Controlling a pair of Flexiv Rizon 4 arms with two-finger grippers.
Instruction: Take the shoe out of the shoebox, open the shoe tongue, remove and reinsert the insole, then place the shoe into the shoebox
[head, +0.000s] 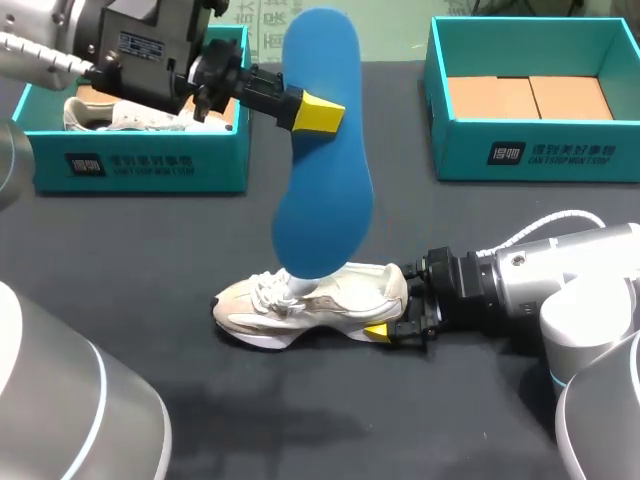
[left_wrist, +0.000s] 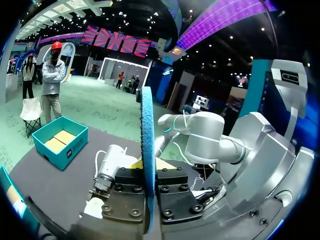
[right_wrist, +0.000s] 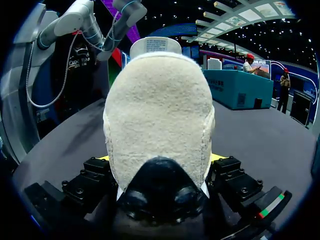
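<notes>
So the left gripper (head: 310, 112) is clamped on the blue insole (head: 322, 150). In the left wrist view the insole (left_wrist: 147, 145) runs edge-on straight up between the two finger blocks, pinched from both sides. It hangs roughly upright over the table (head: 130, 300), leaning a little, with its lower tip in the air well above the shoe (head: 315, 303). The shoe is a whitish sneaker lying on its sole, toe toward the left arm's side. The right gripper (head: 395, 312) has it by the heel. From the right wrist the fuzzy heel (right_wrist: 157, 115) fills the space between the fingers, with a sliver of yellow tip on each side, so it's squeezed tight. Further back, the left shoebox (head: 140, 165) has a second shoe (head: 110, 115) in it. The right shoebox (head: 530, 155) sits well apart with just cardboard (head: 530, 97) inside.
</notes>
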